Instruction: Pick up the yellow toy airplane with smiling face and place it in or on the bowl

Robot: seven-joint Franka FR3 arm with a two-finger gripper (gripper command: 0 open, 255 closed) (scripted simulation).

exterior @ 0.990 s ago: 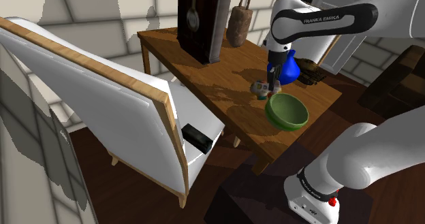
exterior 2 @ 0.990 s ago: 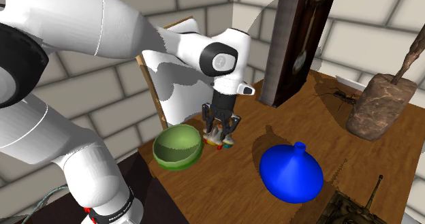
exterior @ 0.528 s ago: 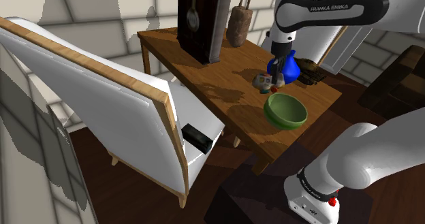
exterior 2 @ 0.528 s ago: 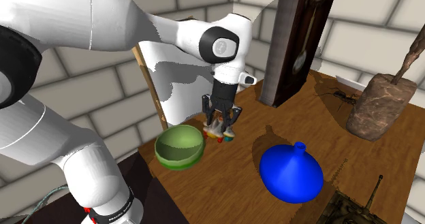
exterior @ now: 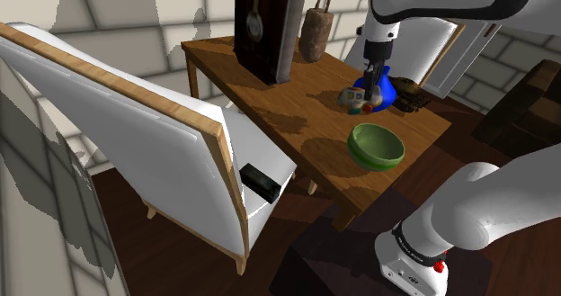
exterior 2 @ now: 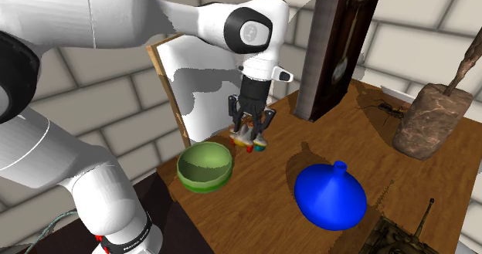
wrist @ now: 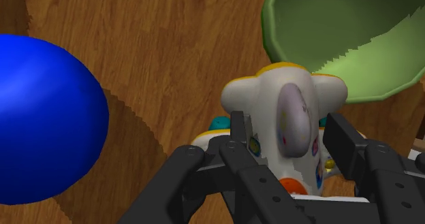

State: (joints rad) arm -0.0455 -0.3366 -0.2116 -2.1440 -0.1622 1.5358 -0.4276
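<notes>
Gripper [wrist: 289, 131] is clamped on the toy airplane [wrist: 286, 97], one finger on each flank of the body, with the grip low down near the toy's tail end. The toy hangs clear of the wooden table [wrist: 170, 52], just beside the green bowl [wrist: 306, 25] and not yet over it. The step in hand looks like the carry to the bowl. The job is to hold the clamp, keep height above the rim and translate sideways until the toy sits over the bowl's centre. Then lower and release close to the bottom, because the rounded body will likely roll or bounce if dropped from height. Avoid wrist rotation, since the smooth curved shell could pivot between the pads. The toy is a fat cream-white body with yellow trim and a grey-lilac oval fin on top. It has small coloured dots on the side and teal and orange parts underneath; the face can't be seen from here. The blue vase [wrist: 41, 120] sits on the opposite side, apart from the path. The dark grandfather clock [exterior 2: 340, 44] stands further back on the table.
</notes>
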